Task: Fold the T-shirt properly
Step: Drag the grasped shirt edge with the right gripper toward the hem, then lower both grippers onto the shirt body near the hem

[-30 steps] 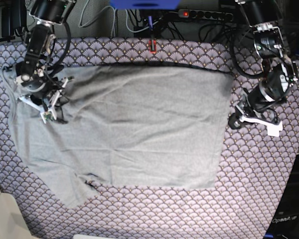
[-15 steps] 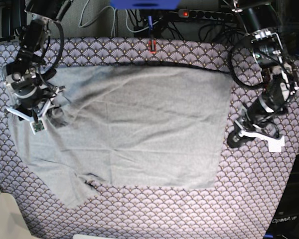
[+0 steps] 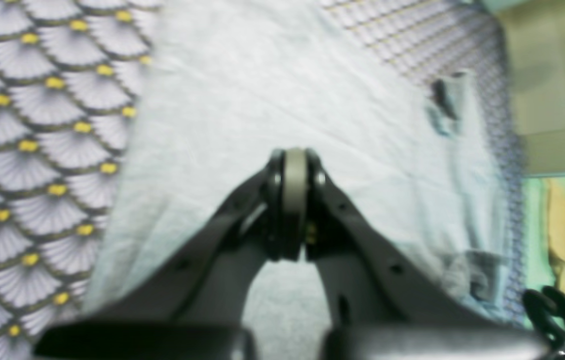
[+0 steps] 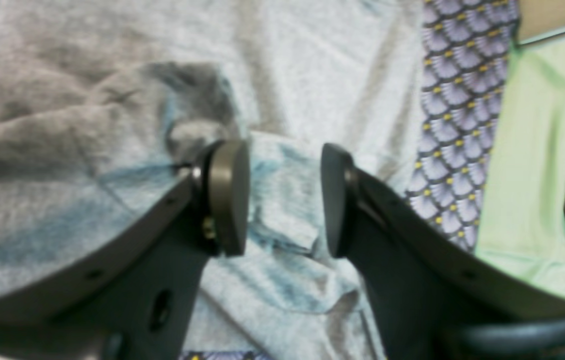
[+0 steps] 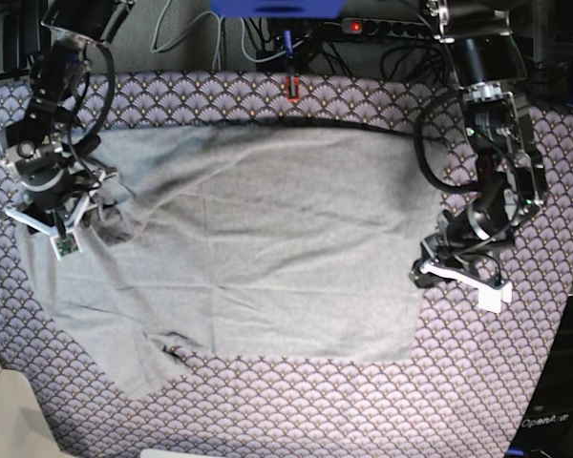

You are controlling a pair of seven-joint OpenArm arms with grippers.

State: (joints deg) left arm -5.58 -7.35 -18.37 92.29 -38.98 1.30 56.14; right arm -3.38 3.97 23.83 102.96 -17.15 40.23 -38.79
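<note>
L hand [image 3: 292, 200] closed over T-shirt [image 5: 258, 248]; R hand [image 4: 285, 200] agape.

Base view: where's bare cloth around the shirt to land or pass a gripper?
Free: the patterned cloth strip below the T-shirt hem, and the band along the far edge above it. The right side is partly taken by the left gripper, shut at the shirt's edge. Crowded: the sleeve corner, where the open right gripper sits over bunched fabric.
</note>
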